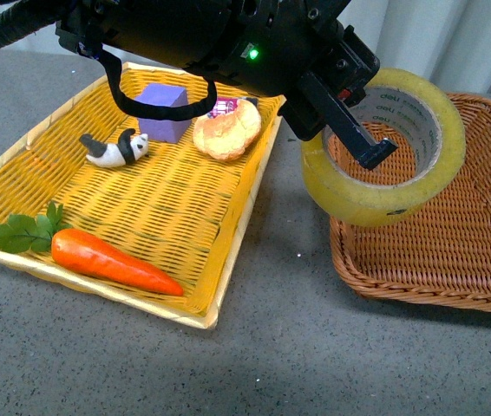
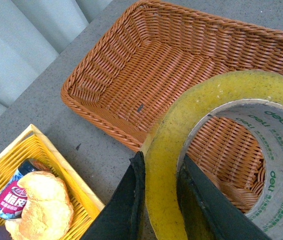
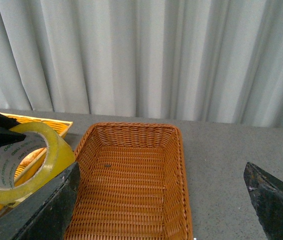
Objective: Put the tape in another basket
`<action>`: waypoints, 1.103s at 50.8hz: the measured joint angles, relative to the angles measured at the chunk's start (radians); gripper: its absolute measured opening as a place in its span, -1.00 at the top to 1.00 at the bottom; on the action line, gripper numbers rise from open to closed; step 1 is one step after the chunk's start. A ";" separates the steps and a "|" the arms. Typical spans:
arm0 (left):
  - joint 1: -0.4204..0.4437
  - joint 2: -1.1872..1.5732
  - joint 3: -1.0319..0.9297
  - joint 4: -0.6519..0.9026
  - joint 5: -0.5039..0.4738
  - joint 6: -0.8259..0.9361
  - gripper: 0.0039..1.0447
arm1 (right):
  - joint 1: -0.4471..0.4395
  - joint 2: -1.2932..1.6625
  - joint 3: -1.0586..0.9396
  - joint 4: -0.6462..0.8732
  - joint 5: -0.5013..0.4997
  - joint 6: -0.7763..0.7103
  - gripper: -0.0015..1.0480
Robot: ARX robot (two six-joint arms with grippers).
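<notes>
My left gripper (image 1: 350, 130) is shut on the tape (image 1: 382, 178), a wide yellowish roll with a pale printed core, and holds it in the air over the left rim of the brown wicker basket (image 1: 462, 260). In the left wrist view the two black fingers (image 2: 131, 200) pinch the wall of the tape (image 2: 164, 165) above the basket (image 2: 131, 75). In the right wrist view my right gripper (image 3: 161, 205) is open and empty above the basket (image 3: 131, 185), with the tape (image 3: 56, 150) off to one side.
A flat yellow woven tray (image 1: 219, 260) lies at the left with a carrot (image 1: 111, 258), a toy panda (image 1: 117, 149), a purple block (image 1: 164, 111) and a bread bun (image 1: 226, 130). Grey tabletop (image 1: 297, 347) surrounds both. Curtains hang behind.
</notes>
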 joint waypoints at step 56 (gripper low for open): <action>-0.003 -0.002 -0.001 0.000 0.002 0.009 0.71 | 0.199 1.331 0.620 0.070 -0.103 -0.009 -0.83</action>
